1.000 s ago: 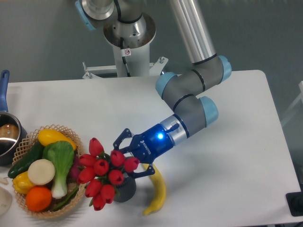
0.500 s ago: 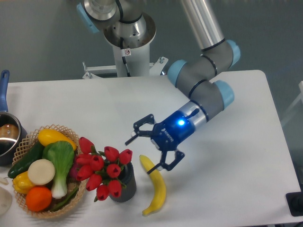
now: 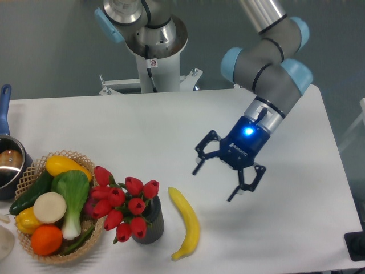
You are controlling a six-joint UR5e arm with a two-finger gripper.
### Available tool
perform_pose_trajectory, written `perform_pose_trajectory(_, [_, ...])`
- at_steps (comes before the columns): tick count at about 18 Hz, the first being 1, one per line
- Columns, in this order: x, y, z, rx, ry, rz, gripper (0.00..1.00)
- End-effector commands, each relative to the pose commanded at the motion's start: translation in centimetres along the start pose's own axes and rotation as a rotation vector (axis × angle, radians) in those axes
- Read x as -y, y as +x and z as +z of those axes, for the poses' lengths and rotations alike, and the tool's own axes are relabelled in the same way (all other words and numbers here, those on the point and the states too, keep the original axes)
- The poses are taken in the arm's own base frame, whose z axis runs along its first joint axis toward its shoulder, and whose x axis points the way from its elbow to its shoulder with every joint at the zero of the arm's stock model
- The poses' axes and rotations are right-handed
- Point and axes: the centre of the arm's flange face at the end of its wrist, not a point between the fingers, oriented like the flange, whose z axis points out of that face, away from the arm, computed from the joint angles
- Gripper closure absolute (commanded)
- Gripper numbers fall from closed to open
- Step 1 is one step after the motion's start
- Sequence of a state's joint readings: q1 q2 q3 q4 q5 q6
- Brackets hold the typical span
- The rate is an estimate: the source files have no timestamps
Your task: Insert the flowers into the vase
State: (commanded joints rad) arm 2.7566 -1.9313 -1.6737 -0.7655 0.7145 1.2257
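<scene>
The flowers (image 3: pixel 124 202), a bunch of red tulip buds, stand in the dark grey ribbed vase (image 3: pixel 150 225) near the table's front edge, leaning left toward the basket. My gripper (image 3: pixel 217 180) hangs open and empty above the table, well to the right of the vase and above the banana, its black fingers (image 3: pixel 242 186) spread wide with nothing between them.
A yellow banana (image 3: pixel 186 220) lies just right of the vase. A wicker basket (image 3: pixel 34 171) of vegetables and fruit sits at the front left, touching the flowers. A blue-handled metal pot (image 3: pixel 8 160) is at the left edge. The robot's base (image 3: pixel 154 51) stands behind the table.
The gripper let go of the flowers, which now rest in the vase, and drew away up and to the right, staying open.
</scene>
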Motion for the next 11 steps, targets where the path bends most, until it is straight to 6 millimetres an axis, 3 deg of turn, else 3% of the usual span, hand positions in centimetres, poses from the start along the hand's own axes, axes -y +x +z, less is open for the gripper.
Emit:
perform_pose_trajectory(6, [-1.5, -1.8, -2.5, 0.185, -0.426, 0.059, 0.00])
perform_pose_trajectory(11, [-4.5, -1.8, -0.8, 0.202, -0.643, 0.048, 0.00])
